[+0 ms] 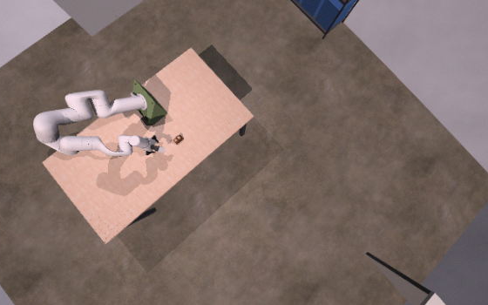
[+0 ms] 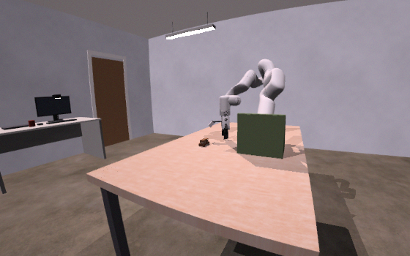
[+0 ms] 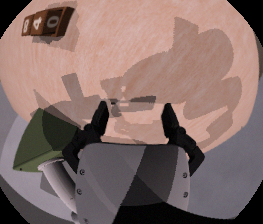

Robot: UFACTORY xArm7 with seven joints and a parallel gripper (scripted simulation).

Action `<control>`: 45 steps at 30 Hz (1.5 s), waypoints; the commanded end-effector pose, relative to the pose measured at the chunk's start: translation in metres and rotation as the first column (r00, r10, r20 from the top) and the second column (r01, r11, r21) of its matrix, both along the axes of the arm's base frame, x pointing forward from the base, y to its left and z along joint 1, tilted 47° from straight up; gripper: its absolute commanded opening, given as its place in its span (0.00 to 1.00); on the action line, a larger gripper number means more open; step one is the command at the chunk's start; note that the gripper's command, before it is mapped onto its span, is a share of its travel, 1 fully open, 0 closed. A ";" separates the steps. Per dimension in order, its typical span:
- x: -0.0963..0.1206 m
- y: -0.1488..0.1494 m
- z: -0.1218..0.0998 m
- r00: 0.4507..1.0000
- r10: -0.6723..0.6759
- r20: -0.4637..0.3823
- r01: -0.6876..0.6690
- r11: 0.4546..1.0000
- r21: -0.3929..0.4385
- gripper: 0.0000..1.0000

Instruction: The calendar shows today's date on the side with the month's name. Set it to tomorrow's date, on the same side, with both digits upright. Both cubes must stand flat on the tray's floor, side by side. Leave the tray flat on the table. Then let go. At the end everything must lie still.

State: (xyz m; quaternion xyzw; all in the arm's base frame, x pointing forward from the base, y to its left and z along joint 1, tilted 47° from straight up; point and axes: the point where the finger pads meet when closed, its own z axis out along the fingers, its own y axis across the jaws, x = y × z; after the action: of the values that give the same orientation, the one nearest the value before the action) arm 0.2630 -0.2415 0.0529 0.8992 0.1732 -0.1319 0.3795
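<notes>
The calendar, a small brown tray with cubes (image 1: 178, 138) (image 2: 203, 142) (image 3: 48, 22), stands on the table (image 1: 208, 100) (image 2: 197, 190) (image 3: 132, 45). In the wrist view it is at the upper left, turned at a slant, and shows pale figures that look like 8, 4 and 0. The tray's edges and the cubes' seating are too small to tell, and no month name can be read. My gripper (image 1: 152, 146) (image 2: 225, 137) (image 3: 135, 108) is open and empty, pointing down above the table. It is clearly apart from the calendar, off to one side of it.
A large green block (image 1: 149, 106) (image 2: 261, 135) (image 3: 44, 142) stands on the table at the arm's base, beside the gripper. The arm's shadows fall across the table near the gripper. The calendar is nearer one long table edge than the green block is.
</notes>
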 end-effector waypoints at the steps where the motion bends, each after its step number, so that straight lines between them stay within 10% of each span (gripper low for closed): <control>1: 0.001 0.001 0.000 1.000 0.003 0.001 -0.003 1.000 0.000 1.00; 45: 0.007 0.044 0.041 1.000 0.003 0.001 -0.003 1.000 0.000 1.00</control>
State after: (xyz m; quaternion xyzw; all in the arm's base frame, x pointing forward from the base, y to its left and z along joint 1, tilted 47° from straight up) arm 0.2697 -0.1990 0.0916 0.8993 0.1735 -0.1317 0.3793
